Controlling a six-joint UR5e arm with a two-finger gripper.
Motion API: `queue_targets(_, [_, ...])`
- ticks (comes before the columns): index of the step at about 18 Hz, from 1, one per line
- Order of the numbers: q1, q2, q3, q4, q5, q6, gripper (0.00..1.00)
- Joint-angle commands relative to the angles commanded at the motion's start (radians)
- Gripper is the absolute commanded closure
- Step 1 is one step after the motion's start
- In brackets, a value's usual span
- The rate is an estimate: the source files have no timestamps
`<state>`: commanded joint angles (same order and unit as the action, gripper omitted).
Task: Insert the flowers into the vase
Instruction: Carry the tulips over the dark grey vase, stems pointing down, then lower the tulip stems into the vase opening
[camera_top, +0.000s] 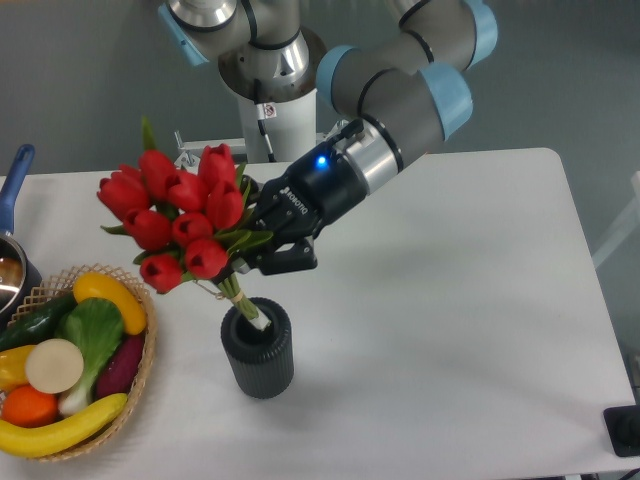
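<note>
i count nine red tulips (178, 215) clamped in my hand (262, 243), stem ends just above one ribbed grey vase (258, 350).

The arm is reached down and to the left from its base at the table's far edge, the wrist angled low. A blue light is lit on the wrist. The gripper (262, 243) is clamped on the flowers (175, 215), held tilted.

Glossy plastic-looking red tulip flowers (175, 220); matt, ribbed dark grey cylindrical vase (258, 349); rough woven wicker basket (140, 365) at 9 o'clock; smooth matt white worktop (450, 330).
</note>
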<state>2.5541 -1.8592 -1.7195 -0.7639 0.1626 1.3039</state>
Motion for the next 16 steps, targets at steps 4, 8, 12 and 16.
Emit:
queue_targets(4, [0.006, 0.002, -0.038, 0.0, 0.003, 0.002, 0.8])
queue_targets(8, [0.012, 0.002, -0.046, 0.0, 0.003, 0.002, 0.8])
queue_targets(12, [0.028, 0.003, -0.075, 0.0, 0.005, 0.003, 0.8])
queue_targets(16, [0.046, -0.002, -0.12, 0.0, 0.015, 0.006, 0.79])
